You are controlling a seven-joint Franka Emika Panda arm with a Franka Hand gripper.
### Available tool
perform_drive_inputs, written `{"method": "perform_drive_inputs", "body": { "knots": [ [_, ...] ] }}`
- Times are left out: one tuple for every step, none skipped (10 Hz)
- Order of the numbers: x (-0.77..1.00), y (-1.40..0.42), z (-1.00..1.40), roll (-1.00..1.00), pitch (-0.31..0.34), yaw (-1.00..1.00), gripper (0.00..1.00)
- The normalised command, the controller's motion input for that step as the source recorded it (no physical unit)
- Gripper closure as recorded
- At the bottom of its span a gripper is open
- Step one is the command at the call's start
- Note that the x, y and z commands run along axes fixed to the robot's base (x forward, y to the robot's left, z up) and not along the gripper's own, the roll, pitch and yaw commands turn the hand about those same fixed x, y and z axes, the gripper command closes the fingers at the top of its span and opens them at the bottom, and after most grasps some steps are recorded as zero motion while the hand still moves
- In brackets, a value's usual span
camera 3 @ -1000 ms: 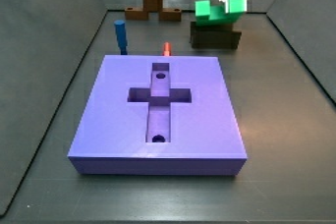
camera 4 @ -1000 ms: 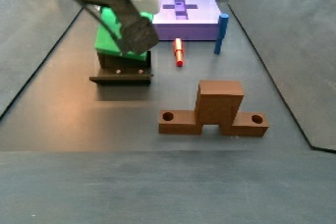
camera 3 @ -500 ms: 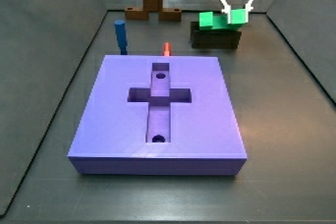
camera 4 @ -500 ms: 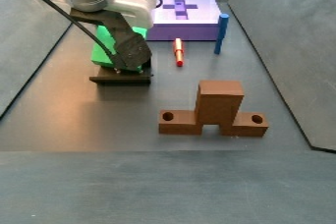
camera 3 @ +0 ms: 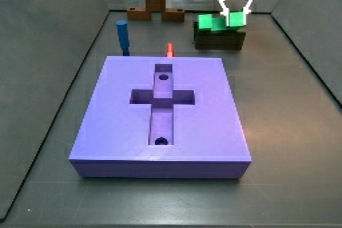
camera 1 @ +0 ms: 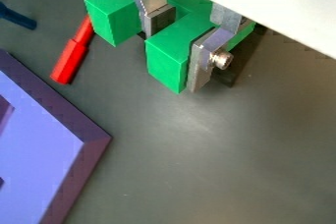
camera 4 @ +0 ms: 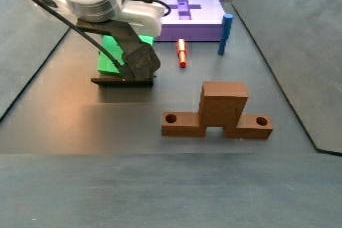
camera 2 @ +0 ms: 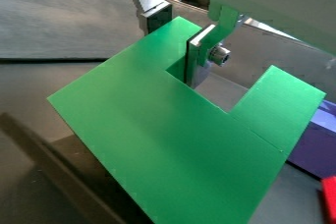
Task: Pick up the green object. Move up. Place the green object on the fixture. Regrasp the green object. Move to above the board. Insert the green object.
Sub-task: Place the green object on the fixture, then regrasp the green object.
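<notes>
The green object [camera 3: 209, 20] is a bright green notched block resting on the dark fixture [camera 3: 221, 39] at the far right, beyond the lavender board [camera 3: 201, 122]. My gripper [camera 3: 233, 16] stands over it. In both wrist views the fingers straddle one arm of the block, one pad in the notch and one plate on the outer face, with the gripper [camera 1: 182, 46] shut on the green object [camera 1: 112, 17]. It fills a wrist view [camera 2: 132, 140]. In a side view my gripper [camera 4: 139, 65] hides part of the block [camera 4: 120, 50] on the fixture [camera 4: 123, 80].
A red peg [camera 3: 170, 49] lies between the board and the fixture, also showing in a wrist view [camera 1: 73, 51]. A thin blue peg [camera 3: 122, 35] stands at the board's far left corner. A brown wooden piece [camera 4: 221, 110] stands apart from the fixture. Dark walls enclose the floor.
My gripper has come down with the green object, from a little above the fixture to resting on it. The block now sits lower against the fixture. Nothing else moved.
</notes>
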Motion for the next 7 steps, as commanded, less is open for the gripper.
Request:
{"method": "perform_drive_inputs", "body": {
  "knots": [
    [0.11, 0.05, -0.19, -0.08, 0.0, 0.18, 1.0],
    [0.0, 0.0, 0.0, 0.0, 0.0, 0.0, 1.0],
    [0.0, 0.0, 0.0, 0.0, 0.0, 0.0, 0.0],
    [0.0, 0.02, 0.0, 0.0, 0.0, 0.0, 0.0],
    [0.0, 0.0, 0.64, 0.0, -0.051, 0.0, 0.0],
    [0.09, -0.05, 1.0, 0.37, 0.0, -0.08, 0.0],
    [0.16, -0.11, 1.0, 0.48, -0.049, -0.07, 0.0]
  ]
}}
